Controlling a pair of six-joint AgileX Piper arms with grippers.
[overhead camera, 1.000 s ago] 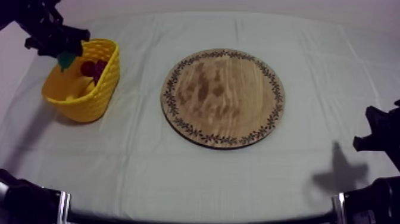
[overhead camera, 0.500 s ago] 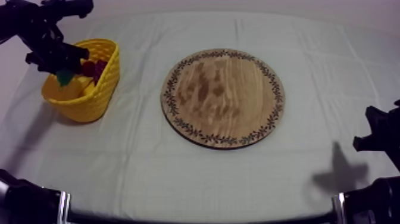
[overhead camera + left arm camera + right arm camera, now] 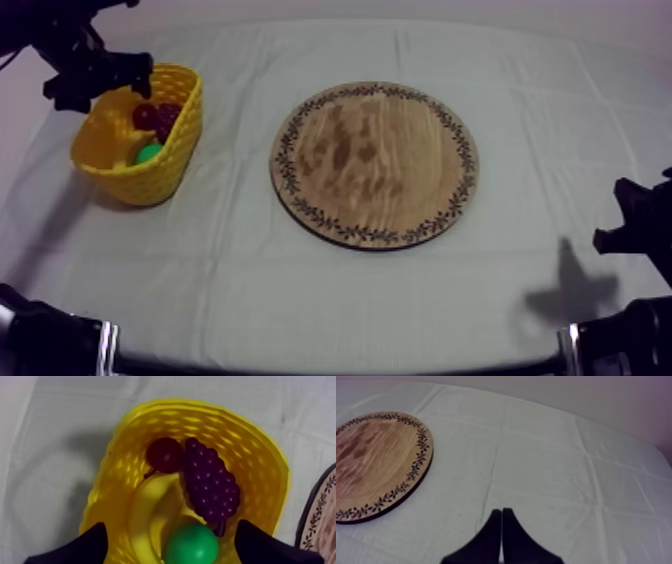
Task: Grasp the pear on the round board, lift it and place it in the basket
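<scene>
The pear [image 3: 192, 545] is seen in the yellow basket [image 3: 262, 456]; the left gripper [image 3: 172, 542] is held released above it, the right gripper [image 3: 501, 520] clenched empty.

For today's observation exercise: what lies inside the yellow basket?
Inside the yellow basket lie a banana, a bunch of grapes, a small red fruit and the pear. What lies beneath them is covered.

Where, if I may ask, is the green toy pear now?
Seen from above, the green pear lies in the yellow basket on my left, beside the yellow banana and purple grapes.
</scene>
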